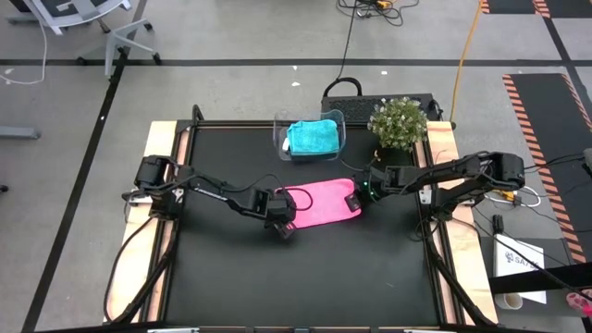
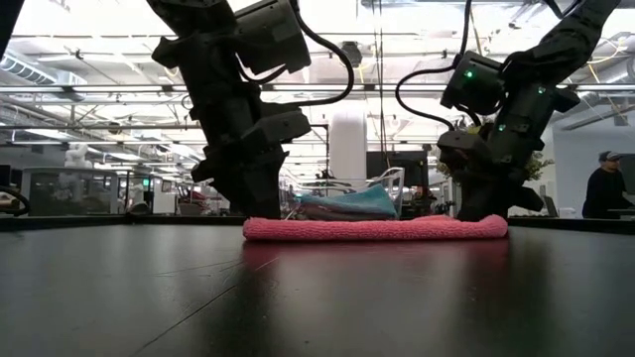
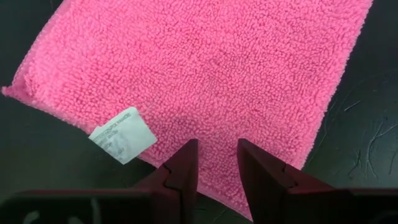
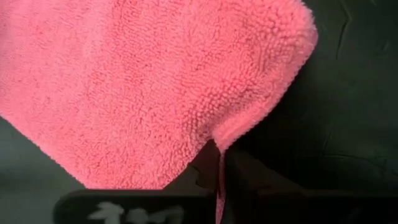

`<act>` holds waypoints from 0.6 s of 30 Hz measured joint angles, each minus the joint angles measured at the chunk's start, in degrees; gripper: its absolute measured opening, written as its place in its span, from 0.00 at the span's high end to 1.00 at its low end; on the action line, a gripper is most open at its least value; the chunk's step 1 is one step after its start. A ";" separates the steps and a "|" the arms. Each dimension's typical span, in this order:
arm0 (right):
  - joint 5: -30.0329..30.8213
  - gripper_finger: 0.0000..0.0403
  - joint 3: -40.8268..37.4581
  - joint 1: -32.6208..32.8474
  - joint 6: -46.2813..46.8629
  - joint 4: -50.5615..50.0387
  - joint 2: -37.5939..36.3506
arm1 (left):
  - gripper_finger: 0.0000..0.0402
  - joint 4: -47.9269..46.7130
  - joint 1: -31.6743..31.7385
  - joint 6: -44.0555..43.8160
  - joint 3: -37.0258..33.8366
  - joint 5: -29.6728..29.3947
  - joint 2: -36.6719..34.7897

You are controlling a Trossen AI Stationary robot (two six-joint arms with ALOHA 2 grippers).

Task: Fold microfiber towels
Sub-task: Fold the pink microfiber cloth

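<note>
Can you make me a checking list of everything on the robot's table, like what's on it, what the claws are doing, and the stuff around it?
Surface: black matte table top with light wooden side rails.
Job's things: bright pink fuzzy microfiber towel lies flat mid-table, white tag showing; teal fuzzy towel sits folded in the bin. Grey-white towel: nothing seen.
Clutter: clear plastic bin at the far edge; small green potted plant at the far right corner.
Grippers: left gripper at the pink towel's left edge, fingers slightly apart over it; right gripper shut on the pink towel's right edge.
Cables: black cables and an orange one on the floor.
Surroundings: office chair base, striped floor mat, a person seated far off.
</note>
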 joint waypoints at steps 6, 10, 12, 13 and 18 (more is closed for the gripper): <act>0.43 0.99 -0.04 -0.02 0.12 -1.00 -0.22 | 0.72 -0.31 -0.23 -0.59 0.00 0.90 -0.02; 0.64 1.00 -0.06 -0.02 1.10 -3.33 -1.66 | 0.72 -1.46 -0.92 -0.66 0.01 0.22 -0.02; 0.77 1.00 -0.07 -0.02 1.97 -4.09 -2.45 | 0.72 -1.53 -1.09 -0.66 0.00 -0.11 -0.03; 0.79 1.00 -0.07 -0.02 2.06 -4.26 -2.93 | 0.72 -1.50 -1.07 -0.66 0.00 -0.09 -0.07; 0.93 1.00 -0.20 -0.02 3.91 -6.90 -5.87 | 0.72 -1.66 -0.95 -0.71 0.02 0.20 -0.07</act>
